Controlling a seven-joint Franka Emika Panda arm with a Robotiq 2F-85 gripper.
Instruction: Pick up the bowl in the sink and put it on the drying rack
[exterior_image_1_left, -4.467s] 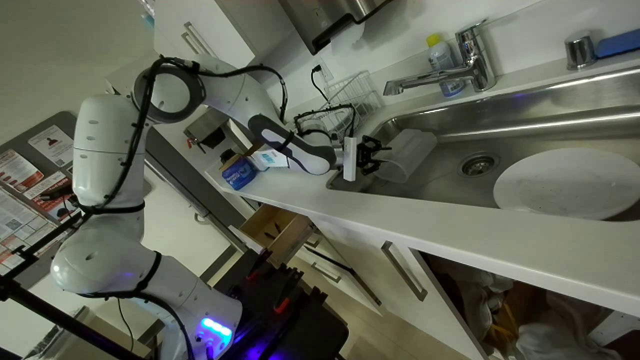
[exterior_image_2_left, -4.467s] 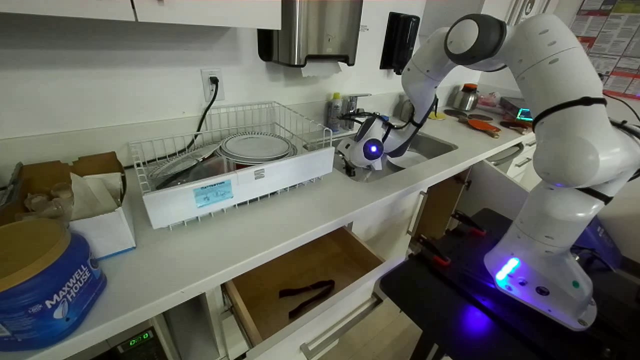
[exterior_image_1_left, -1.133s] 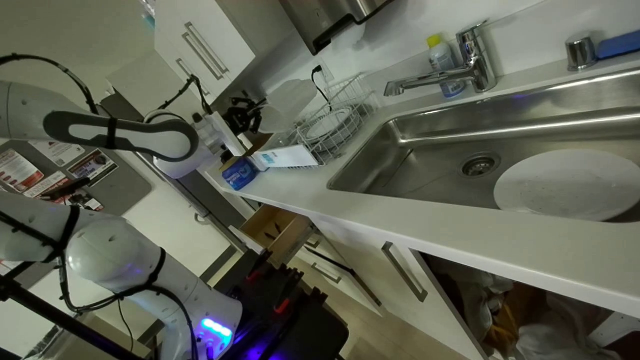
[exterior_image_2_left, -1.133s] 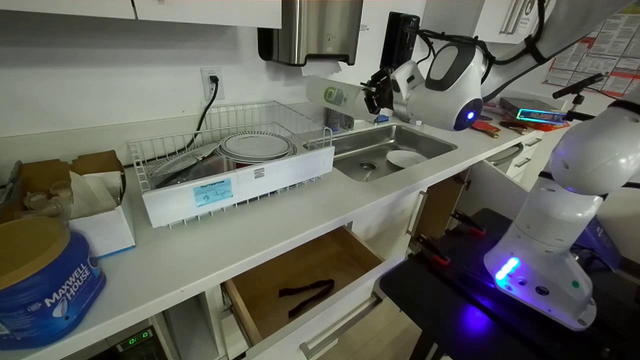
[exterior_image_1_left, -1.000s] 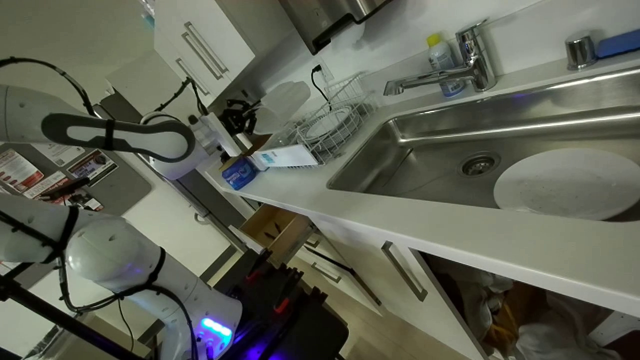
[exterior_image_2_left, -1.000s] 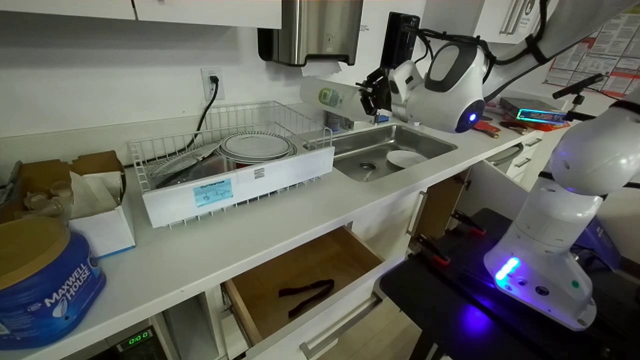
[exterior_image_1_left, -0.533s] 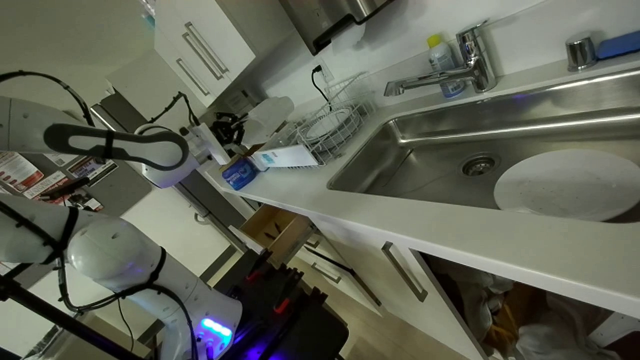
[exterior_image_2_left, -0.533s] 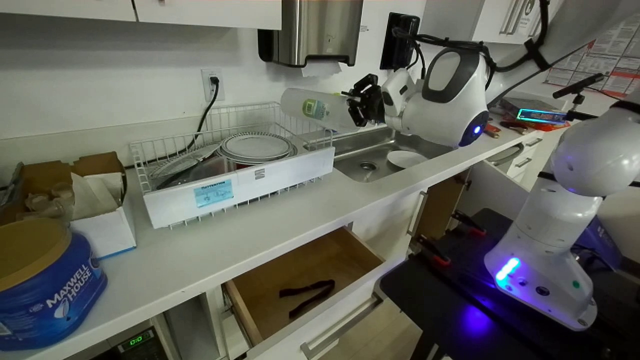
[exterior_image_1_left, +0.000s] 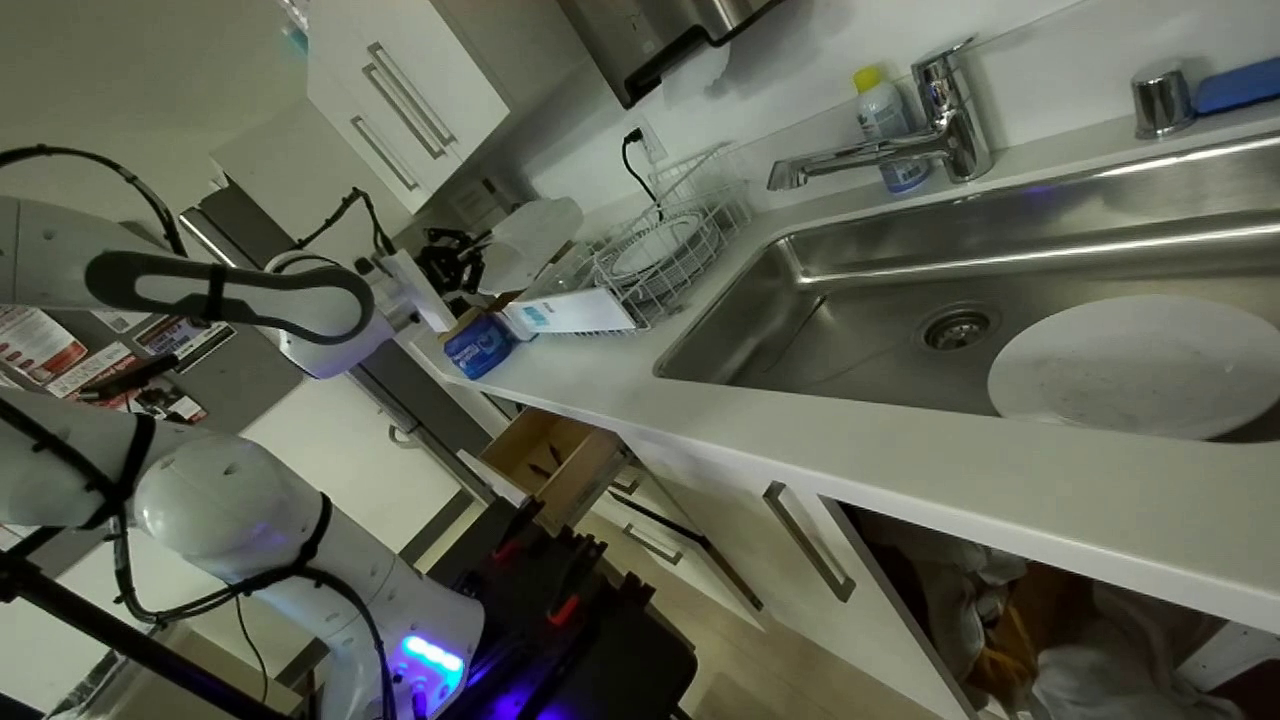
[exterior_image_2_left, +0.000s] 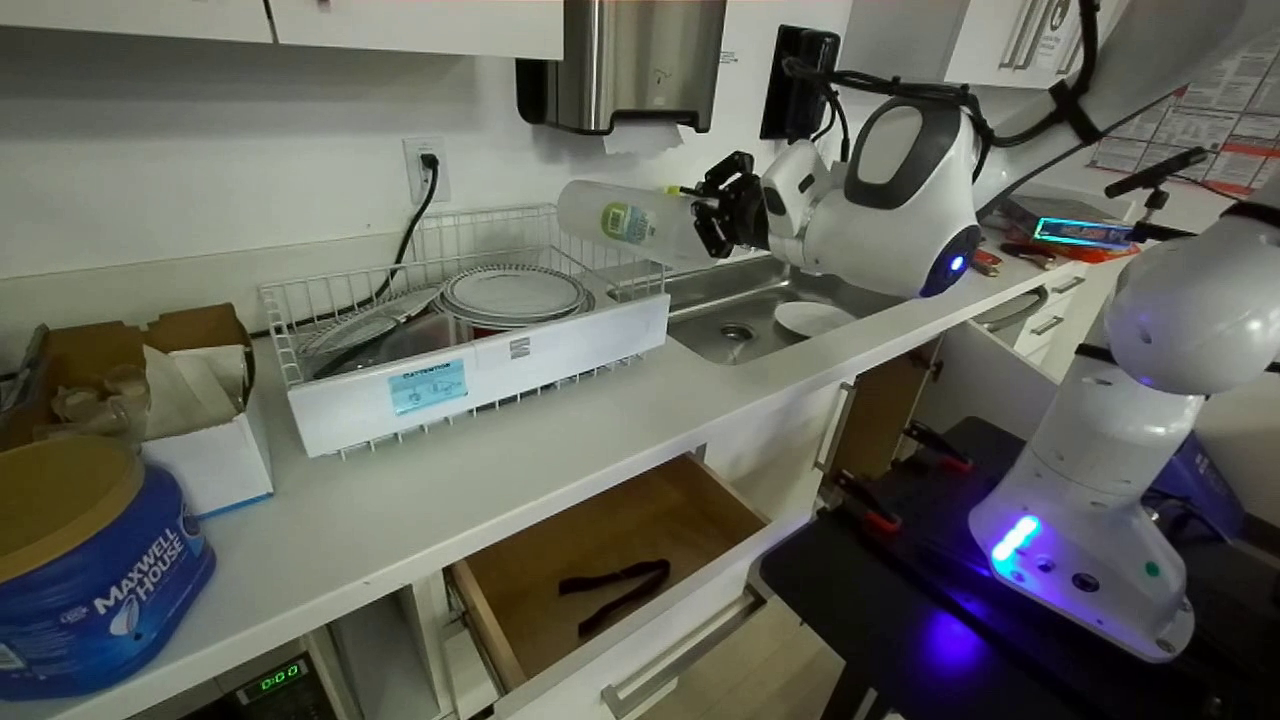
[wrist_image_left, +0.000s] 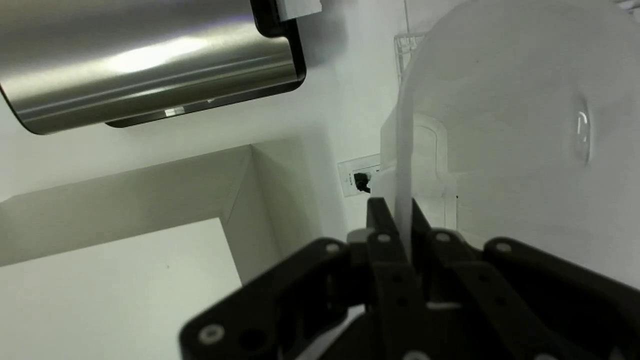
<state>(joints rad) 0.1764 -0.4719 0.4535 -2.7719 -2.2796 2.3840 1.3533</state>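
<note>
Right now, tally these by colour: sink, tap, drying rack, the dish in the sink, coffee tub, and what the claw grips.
Silver: 2 (sink, tap)
White: 2 (drying rack, dish)
Mostly blue: 1 (coffee tub)
Translucent: 1 (container in the claw)
Total: 6

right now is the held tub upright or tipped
Tipped: both exterior views show the tub sideways in midair, jaws gripping its rim.

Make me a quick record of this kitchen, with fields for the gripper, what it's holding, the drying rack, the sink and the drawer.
Gripper: closed on the edge of the translucent container
Held item: that container, tipped on its side in midair
Drying rack: holds plates
Sink: white dish inside, beside the drain
Drawer: open, dark strap inside
</note>
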